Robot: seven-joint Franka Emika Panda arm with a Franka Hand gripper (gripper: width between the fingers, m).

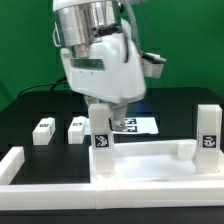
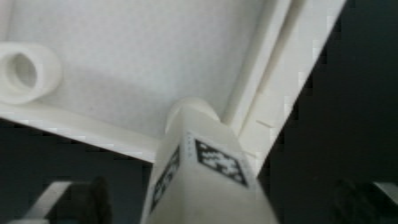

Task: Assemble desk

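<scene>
The desk's white tabletop panel [image 1: 150, 162] lies upside down with its rim up. One leg block [image 1: 101, 136] with a black-and-white tag stands upright at the corner on the exterior view's left. A second leg [image 1: 207, 131] stands at the right corner. My gripper [image 1: 103, 114] hangs directly over the left leg. In the wrist view that leg [image 2: 210, 165] rises between my fingers [image 2: 54, 202], with dark gaps on both sides, so the gripper [image 2: 217, 206] is open around it. The tabletop [image 2: 143, 60] shows a round socket [image 2: 22, 72].
Two loose leg blocks [image 1: 43, 131] [image 1: 77, 129] lie on the black table at the exterior view's left. The marker board [image 1: 138, 125] lies behind the tabletop. White border rails [image 1: 40, 180] run along the front and left.
</scene>
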